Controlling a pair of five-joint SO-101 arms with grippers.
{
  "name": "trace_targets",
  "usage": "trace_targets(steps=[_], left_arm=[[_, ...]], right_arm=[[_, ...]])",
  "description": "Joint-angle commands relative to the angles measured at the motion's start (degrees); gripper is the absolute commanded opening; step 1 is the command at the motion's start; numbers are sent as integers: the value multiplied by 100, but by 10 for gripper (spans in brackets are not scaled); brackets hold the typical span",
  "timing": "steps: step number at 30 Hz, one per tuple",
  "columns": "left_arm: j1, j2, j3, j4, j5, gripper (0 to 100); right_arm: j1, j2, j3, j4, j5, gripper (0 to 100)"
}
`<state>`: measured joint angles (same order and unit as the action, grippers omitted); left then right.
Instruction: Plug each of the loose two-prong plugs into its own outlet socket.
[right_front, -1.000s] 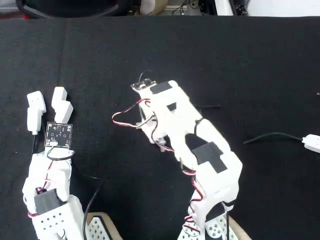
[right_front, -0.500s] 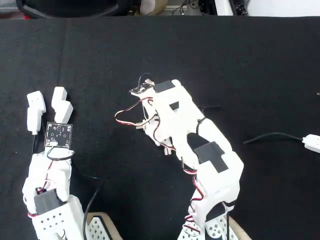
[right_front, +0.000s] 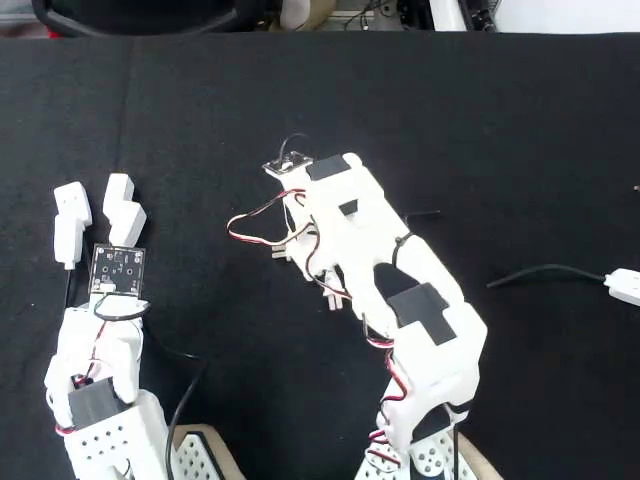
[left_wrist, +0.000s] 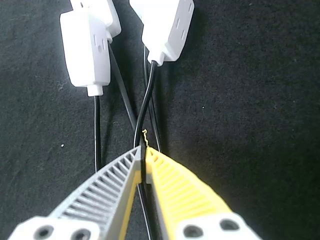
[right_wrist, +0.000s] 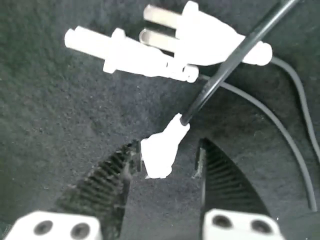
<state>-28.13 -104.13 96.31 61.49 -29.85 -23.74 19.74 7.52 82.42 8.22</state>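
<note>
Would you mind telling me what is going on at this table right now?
Two robot arms are set up to plug white plugs into sockets on a black table. The left gripper is shut on a black cord running toward four outlet sockets. The right gripper is open, fingers either side of a white plug, with two more plugs lying beyond. No socket holds a plug yet.

A black cloth (right_front: 520, 130) lies spread as the work surface

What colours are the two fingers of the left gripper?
One finger of the left gripper is grey, the other yellow; the left wrist view shows it best.
</note>
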Motion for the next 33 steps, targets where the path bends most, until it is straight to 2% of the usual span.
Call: trace_targets(steps=[1, 9, 14, 22, 27, 33], left_arm=[[-22, -9, 101, 26, -35, 30], [-22, -9, 101, 35, -35, 30], [-22, -9, 101, 35, -35, 30], [-22, -9, 101, 35, -35, 30], [-22, -9, 101, 35, -35, 30], [-22, -9, 101, 35, -35, 31]], right_arm=[[62, -22, -251, -70, -237, 181], [62, 453, -286, -97, -246, 178], [70, 690, -514, -246, -246, 93], [70, 690, -558, -237, -237, 100], [105, 681, -954, 229, -475, 168], [105, 699, -1051, 343, -484, 173]])
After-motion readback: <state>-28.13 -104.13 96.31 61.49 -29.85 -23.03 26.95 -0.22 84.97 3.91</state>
